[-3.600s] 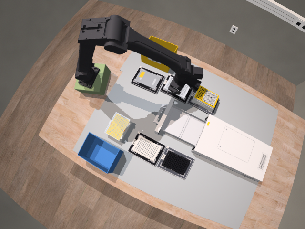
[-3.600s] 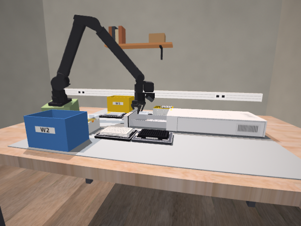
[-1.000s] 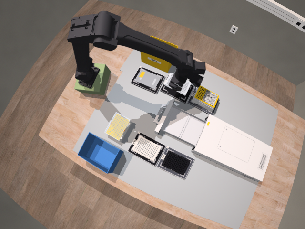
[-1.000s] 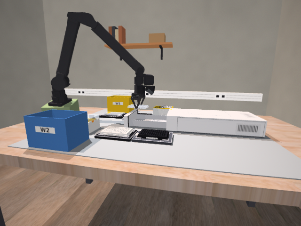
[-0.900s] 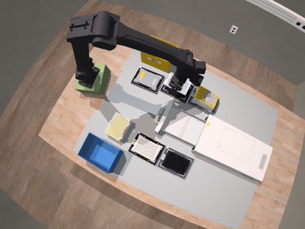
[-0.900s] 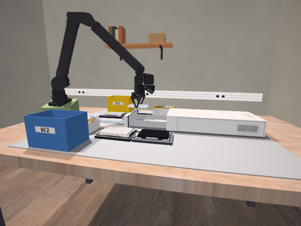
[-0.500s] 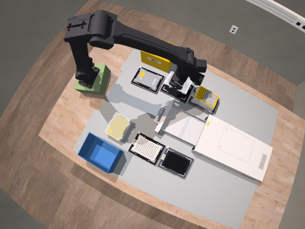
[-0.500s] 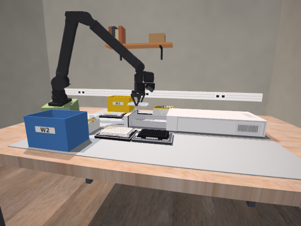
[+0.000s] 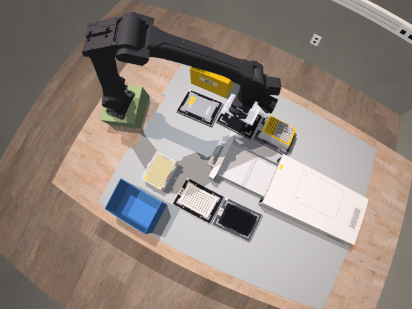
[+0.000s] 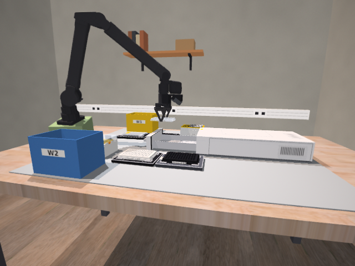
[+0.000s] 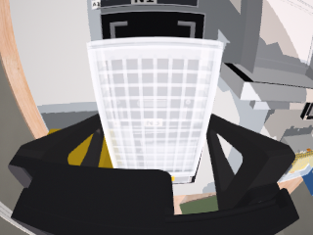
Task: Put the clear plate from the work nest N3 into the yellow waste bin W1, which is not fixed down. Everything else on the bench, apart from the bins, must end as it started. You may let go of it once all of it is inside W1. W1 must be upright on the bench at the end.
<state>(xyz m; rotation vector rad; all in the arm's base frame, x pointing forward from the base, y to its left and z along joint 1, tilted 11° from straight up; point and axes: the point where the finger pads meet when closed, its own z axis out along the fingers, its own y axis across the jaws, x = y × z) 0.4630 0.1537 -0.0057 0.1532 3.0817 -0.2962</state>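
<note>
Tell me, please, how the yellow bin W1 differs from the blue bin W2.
The yellow bin W1 stands at the back of the grey mat, near the gripper holding the clear plate; the blue bin W2 stands at the front corner. W1 is yellow, W2 blue. Both stand upright with white labels.

You have two bins, yellow W1 (image 9: 210, 80) and blue W2 (image 9: 135, 206); five nests; three well plates (clear (image 11: 156, 106), white (image 9: 198, 199), black (image 9: 238, 219)); two tip boxes.
</note>
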